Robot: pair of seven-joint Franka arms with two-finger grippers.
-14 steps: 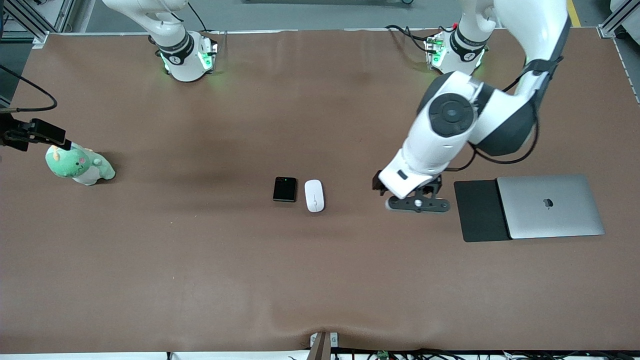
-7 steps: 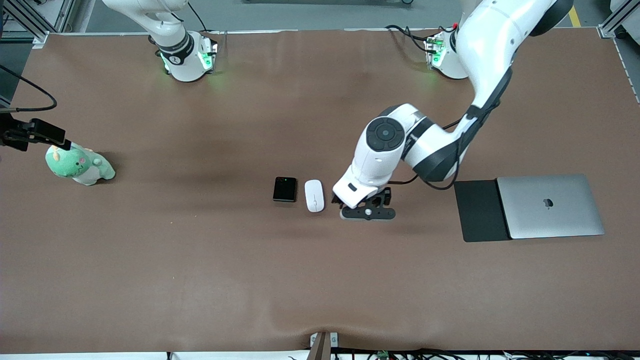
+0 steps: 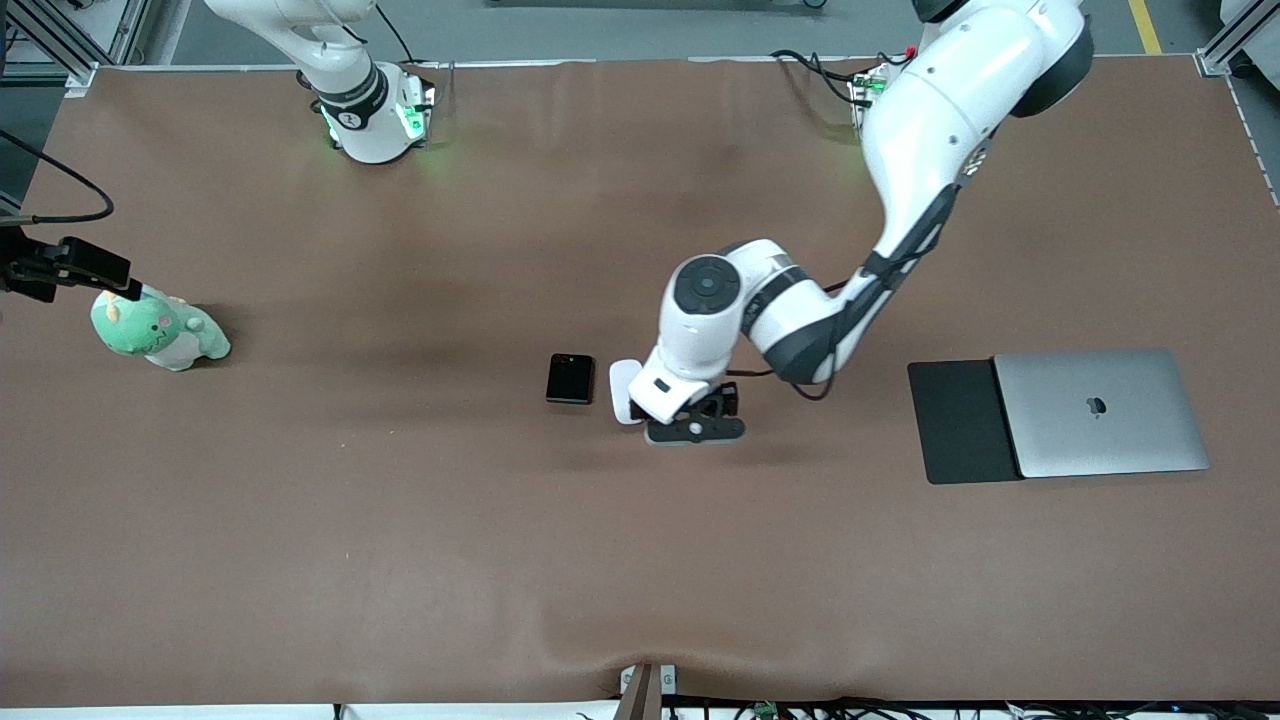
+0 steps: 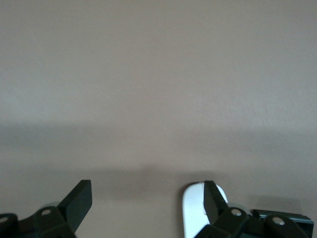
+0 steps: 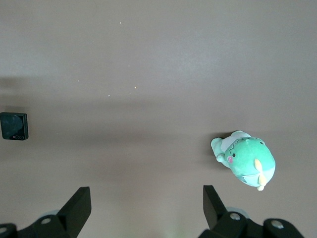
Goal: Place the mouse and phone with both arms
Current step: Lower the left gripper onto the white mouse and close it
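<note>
Left hand point(image 4: 146, 198) is arriving over the mouse point(image 3: 620, 384) in the middle of the front view, fingers spread wide and holding nothing. Compared with a second ago it is sitting much farther toward the centre of the frame. Back then it was hovering just beside the black mat point(image 3: 955, 420), and half a second ago it was over bare worktop point(image 3: 400, 560) beside the mouse. Now the wrist is covering only the right edge and lower corner of the mouse, leaving most of it showing. In the left wrist view one finger point(image 4: 212, 198) is overlapping the mouse's rounded end, while the other is standing over bare worktop. So the hand is not yet centred on it, and I cannot tell whether anything is touching.

For the task, this is looking like the end of the approach. The pick of the mouse is about to begin, and a small sideways correction is probably still needed before the fingers can straddle it.

Neither the mouse nor the phone point(image 3: 570, 379) is showing any shift from the earlier frames. The phone is lying flat just beside the mouse, toward the right arm's end of the worktop, untouched. The mat and the closed laptop point(image 3: 1100, 412) overlapping it are staying put too, as is the green plush dinosaur point(image 3: 160, 330).

Right hand point(image 5: 146, 198) is waiting high above the worktop, fingers equally wide and empty, with the plush and the phone both far below it. Its base at the top of the frame is glowing green, unmoved.
</note>
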